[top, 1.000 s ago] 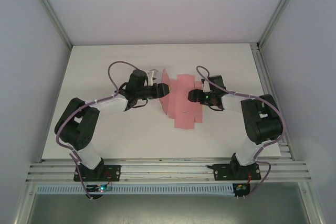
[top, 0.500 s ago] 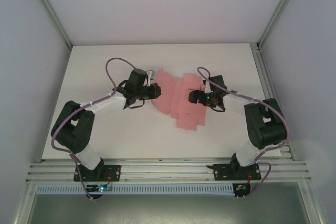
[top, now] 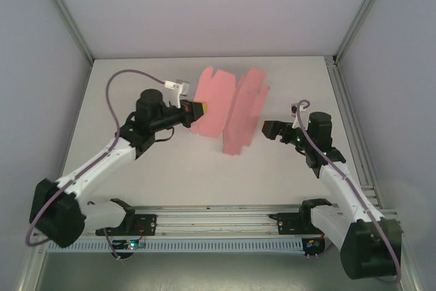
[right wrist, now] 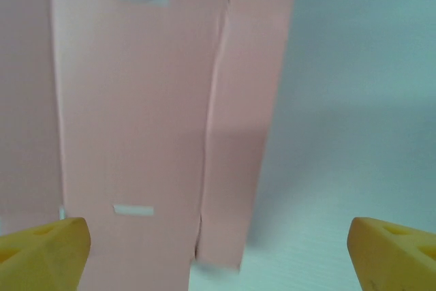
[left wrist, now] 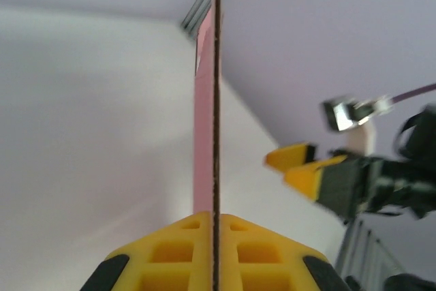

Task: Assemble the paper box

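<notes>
Nearest us in the top view, both arm bases sit on the aluminium rail (top: 218, 219) at the front edge of the white table (top: 191, 178). The left arm stretches up and inward from there. Its left end effector (top: 198, 108) is clenched on the left edge of the paper box (top: 228, 110), which is a flat pink die-cut sheet with flaps and fold lines, not yet folded up.

In the left wrist view we see the sheet edge-on as a thin upright line. It is pinched at the bottom of the frame between the yellow fingers (left wrist: 170, 257).

The right arm also comes inward. The right end effector (top: 267, 129) is released, its jaws standing wide. It sits just beside the sheet's right-hand strip and does not touch it. From its own wrist camera, the two yellow fingertips (right wrist: 41, 250) sit at the bottom corners of the frame. The pink card is ahead of them, showing two small slots and a long fold line. It casts a soft shadow on the table to its right, and we cannot tell whether its lowest corner touches the surface.

Beyond the sheet, the table runs back to the grey rear wall (top: 218, 11).
</notes>
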You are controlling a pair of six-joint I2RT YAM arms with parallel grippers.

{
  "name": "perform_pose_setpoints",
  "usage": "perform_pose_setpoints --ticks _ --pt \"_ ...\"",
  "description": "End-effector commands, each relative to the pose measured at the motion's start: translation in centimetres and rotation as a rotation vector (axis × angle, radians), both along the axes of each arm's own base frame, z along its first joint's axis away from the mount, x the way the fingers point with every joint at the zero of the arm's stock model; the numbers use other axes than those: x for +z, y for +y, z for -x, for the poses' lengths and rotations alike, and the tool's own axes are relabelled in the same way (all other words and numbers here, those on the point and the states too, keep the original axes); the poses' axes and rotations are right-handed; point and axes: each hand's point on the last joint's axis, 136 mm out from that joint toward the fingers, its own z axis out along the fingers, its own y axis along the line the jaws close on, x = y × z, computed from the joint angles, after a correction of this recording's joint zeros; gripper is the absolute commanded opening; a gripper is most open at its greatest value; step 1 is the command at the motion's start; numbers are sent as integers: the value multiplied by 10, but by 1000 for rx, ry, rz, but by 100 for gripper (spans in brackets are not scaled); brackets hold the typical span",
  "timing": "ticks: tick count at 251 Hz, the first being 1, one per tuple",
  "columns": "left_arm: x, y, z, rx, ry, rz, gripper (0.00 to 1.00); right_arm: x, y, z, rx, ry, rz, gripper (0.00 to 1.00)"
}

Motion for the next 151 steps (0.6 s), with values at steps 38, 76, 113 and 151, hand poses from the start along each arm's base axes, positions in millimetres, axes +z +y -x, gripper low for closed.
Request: perform_pose_setpoints --ticks 38,76,113,151 --pt "79 8 51 -122 -211 185 0 66 25 21 190 -272 -158 94" --pt "97 14 66 -120 -260 211 0 95 31 22 243 -375 -208 89" --pt "97 23 61 -47 -253 218 0 112 39 29 320 -431 -234 64" --pt "90 28 55 -2 -241 217 0 127 43 40 369 -493 -240 41"
